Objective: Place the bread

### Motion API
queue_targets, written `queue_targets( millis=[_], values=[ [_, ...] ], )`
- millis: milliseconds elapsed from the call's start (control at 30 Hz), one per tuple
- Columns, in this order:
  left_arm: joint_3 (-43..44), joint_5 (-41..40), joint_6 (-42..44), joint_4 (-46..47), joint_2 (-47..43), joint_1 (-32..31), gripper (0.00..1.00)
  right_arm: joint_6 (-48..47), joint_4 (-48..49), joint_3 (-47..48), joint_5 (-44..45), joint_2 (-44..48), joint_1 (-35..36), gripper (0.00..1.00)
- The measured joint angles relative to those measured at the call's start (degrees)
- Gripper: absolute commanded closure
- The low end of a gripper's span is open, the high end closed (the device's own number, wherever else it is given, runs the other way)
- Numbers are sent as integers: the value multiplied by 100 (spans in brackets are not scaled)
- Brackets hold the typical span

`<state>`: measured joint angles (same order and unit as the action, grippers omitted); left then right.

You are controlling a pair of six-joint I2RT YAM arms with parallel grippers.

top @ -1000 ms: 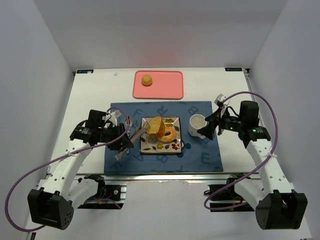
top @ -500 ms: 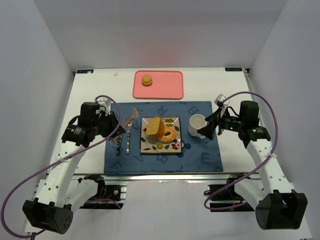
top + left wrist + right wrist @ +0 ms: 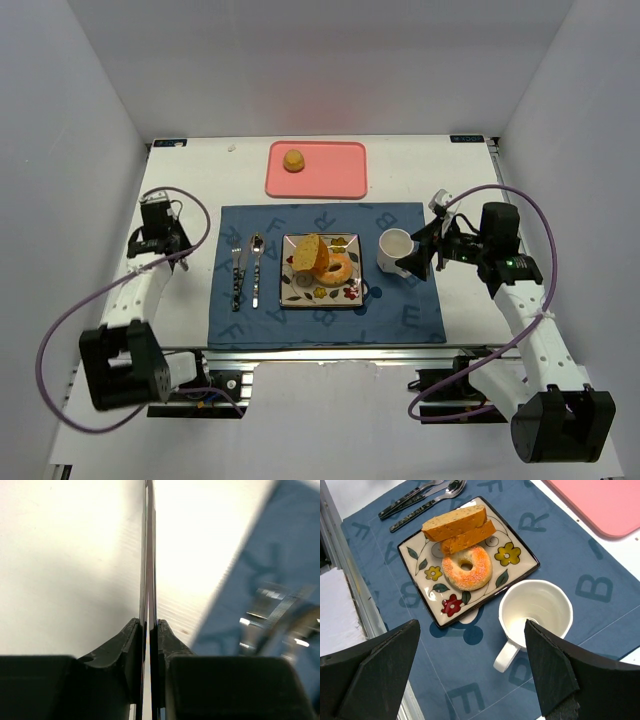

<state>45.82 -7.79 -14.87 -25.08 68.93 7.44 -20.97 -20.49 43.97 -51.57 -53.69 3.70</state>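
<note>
The bread is in two places. A glazed ring (image 3: 337, 268) and two wedge slices (image 3: 310, 252) lie on a flowered square plate (image 3: 289, 292) in the middle of the blue mat. A small round bun (image 3: 294, 160) sits on the pink tray (image 3: 340, 178) at the back. The right wrist view shows the ring (image 3: 467, 568), the slices (image 3: 457, 527) and the plate (image 3: 482, 593). My left gripper (image 3: 165, 240) is shut on a thin metal thing over the white table left of the mat (image 3: 148, 625). My right gripper (image 3: 413, 258) is open and empty beside the white mug, above the mat (image 3: 471, 625).
A white mug (image 3: 393, 248) stands right of the plate, also in the right wrist view (image 3: 535, 612). A fork (image 3: 237, 272) and spoon (image 3: 256, 270) lie on the blue mat (image 3: 400, 315) left of the plate. White walls enclose the table.
My left arm has drawn back to the left, from the plate's left edge to off the mat. The fork and spoon now lie straight on the mat. The right arm has not moved.
</note>
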Motion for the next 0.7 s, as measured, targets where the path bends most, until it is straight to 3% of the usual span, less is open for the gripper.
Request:
queue_targets(
  millis=[167,433,700],
  values=[
    [-243,184,702,944,988,494,67,-42,4,-125,0,118,0,11],
    [-332,254,1025,1458,1976,514,24,-74,-22,-212,0,149,0,11],
    [-422,157,927,1373,1757,522,13,-149,-92,-212,4,149,0,11]
  ],
)
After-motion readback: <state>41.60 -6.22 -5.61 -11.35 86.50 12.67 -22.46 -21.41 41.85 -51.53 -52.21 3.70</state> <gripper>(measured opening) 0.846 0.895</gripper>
